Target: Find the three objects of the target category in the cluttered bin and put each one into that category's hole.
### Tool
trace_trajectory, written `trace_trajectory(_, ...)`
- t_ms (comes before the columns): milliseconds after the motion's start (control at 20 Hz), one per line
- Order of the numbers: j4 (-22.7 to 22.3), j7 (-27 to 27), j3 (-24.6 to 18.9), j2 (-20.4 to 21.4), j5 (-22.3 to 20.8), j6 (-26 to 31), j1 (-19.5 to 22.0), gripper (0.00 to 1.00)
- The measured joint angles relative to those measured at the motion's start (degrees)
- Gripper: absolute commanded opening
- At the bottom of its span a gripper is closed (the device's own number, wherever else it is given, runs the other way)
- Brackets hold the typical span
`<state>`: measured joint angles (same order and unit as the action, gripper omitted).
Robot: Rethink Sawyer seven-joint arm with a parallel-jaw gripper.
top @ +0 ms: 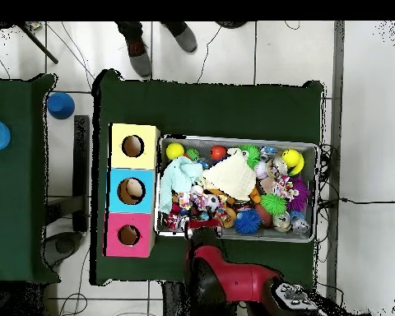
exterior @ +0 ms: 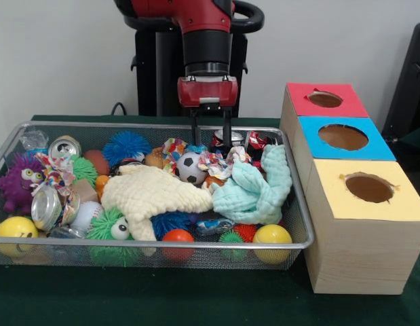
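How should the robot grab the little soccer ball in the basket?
Best from straight above, I think. The soccer ball is round, so the hand should close across its widest middle. Its top shows, but the cream cloth and patterned fabric crowd its sides, so the open fingers must slip down between them. The hand hangs just above and beside it.

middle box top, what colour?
Blue; the middle box sits between red and yellow ones. Front view shows it best.
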<state>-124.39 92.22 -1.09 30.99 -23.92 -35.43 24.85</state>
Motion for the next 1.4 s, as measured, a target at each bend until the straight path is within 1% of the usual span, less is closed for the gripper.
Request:
trace_trajectory(50, 0.02, 0.0, 0.35, -0.89, 0.13, -1.24, -0.39, 1.0)
trace_trajectory(300, 0.06, 0.0, 0.81, -2.38, 0.62, -3.39, -1.37, 1.0)
trace_trajectory(750, 0.4, 0.0, 1.84, -4.39, 2.41, -5.6, -3.22, 1.0)
trace_trajectory(1400, 2.52, 0.0, 3.04, -6.57, 2.94, -9.74, -4.04, 1.0)
